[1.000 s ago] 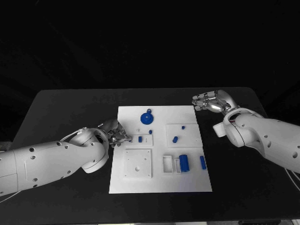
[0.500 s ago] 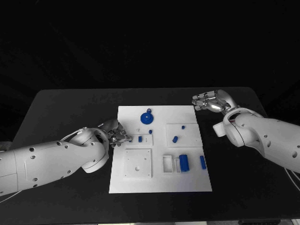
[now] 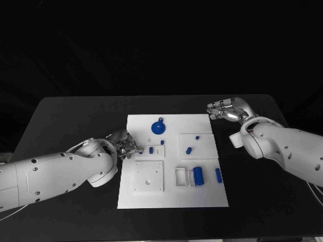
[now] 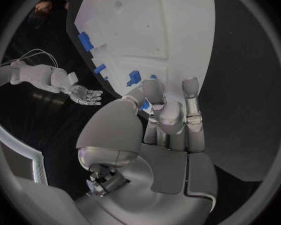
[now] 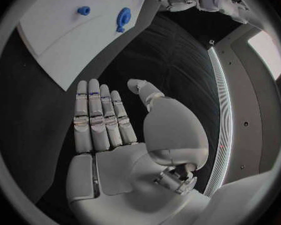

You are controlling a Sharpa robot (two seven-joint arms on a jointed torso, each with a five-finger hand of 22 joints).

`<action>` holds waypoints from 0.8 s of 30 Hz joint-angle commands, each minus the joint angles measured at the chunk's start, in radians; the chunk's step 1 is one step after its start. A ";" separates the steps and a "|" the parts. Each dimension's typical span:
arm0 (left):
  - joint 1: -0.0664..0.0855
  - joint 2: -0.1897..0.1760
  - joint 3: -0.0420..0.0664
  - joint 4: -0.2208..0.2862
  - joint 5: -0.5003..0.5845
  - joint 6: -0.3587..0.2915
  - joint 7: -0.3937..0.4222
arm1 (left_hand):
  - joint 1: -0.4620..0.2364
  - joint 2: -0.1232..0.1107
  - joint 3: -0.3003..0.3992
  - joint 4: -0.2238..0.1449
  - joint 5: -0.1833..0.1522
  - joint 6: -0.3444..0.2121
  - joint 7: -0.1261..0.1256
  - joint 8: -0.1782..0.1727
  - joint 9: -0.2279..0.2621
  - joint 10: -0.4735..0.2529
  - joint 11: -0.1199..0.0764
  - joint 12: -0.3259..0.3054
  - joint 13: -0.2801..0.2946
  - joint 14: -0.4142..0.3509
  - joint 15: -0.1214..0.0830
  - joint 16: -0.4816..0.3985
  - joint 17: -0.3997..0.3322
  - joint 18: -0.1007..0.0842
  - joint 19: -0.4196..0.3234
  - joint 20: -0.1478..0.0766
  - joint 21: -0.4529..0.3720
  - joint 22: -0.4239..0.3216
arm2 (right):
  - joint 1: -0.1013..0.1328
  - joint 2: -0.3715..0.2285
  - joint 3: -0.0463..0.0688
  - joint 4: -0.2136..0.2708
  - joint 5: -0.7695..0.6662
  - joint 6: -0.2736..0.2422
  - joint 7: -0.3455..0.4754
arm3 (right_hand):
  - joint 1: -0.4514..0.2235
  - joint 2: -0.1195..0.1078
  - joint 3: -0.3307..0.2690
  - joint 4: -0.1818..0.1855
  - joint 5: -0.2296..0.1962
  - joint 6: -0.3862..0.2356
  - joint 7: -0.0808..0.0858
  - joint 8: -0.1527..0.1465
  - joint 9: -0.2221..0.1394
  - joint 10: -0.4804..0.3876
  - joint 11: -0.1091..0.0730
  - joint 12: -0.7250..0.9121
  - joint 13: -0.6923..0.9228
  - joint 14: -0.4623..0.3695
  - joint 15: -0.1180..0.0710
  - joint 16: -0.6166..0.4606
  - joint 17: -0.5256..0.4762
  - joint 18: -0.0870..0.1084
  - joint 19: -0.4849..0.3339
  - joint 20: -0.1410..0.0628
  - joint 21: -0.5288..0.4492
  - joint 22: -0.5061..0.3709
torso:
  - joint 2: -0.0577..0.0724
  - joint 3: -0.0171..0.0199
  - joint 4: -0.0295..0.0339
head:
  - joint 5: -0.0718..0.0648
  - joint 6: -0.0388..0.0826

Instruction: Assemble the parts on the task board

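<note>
On the black counter (image 3: 74, 116) in your head view, the white task board (image 3: 172, 194) lies in the middle, and nothing on it has shifted from the earlier frames. Your left hand (image 3: 125, 144) stays at the board's left edge with its fingers curled in by a small blue peg (image 3: 151, 149). Your right hand (image 3: 227, 109) still hangs off the board's far right corner, clear of it and grasping nothing. A round blue pulley (image 3: 158, 126) sits near the board's far edge, and a larger blue block (image 3: 198, 175) stands beside a white frame toward the near right, with a blue bar (image 3: 218, 174) just beside it.

From your left wrist view, the left hand (image 4: 168, 115) has its fingertips (image 4: 190, 85) on the board's edge, and a small blue part (image 4: 145, 105) shows between thumb and fingers; you cannot tell whether it is truly pinched.

From your right wrist view, the right hand (image 5: 109, 120) is released, fingers straight and together, thumb apart, over bare counter near the board (image 5: 65, 30).
</note>
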 commanded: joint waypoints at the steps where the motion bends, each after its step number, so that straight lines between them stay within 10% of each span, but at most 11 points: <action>1: -0.005 -0.003 -0.003 0.001 0.177 -0.020 0.112 | 0.015 0.018 -0.019 0.026 -0.015 0.245 -0.105 -0.028 0.060 0.017 -0.020 -0.002 -0.021 -0.009 -0.004 -0.012 -0.013 -0.034 0.006 -0.026 -0.019 0.017 | -0.001 0.002 0.000 0.000 -0.001 0.007 0.011 | -0.006 -0.003 -0.001 0.005 0.002 0.000 0.002 -0.002 -0.001 -0.001 -0.002 -0.003 -0.001 -0.007 0.002 -0.003 -0.002 -0.007 -0.008 0.000 0.000 -0.001 | 0.000 -0.0005 -0.0004 | 0.000 0.003; 24: -0.004 -0.041 -0.002 -0.012 0.558 -0.018 0.338 | 0.011 0.036 -0.037 0.018 -0.019 0.228 -0.103 -0.030 0.104 0.017 -0.020 -0.002 -0.037 -0.015 -0.006 -0.020 -0.013 -0.072 0.011 -0.062 -0.045 0.018 | -0.004 0.004 0.000 -0.001 -0.001 0.011 0.010 | -0.003 -0.003 0.004 0.002 0.001 0.001 0.002 -0.002 -0.001 -0.001 -0.002 -0.003 -0.001 -0.006 0.001 -0.003 -0.001 -0.007 -0.007 -0.001 0.000 -0.001 | 0.000 -0.0010 0.0002 | 0.005 0.010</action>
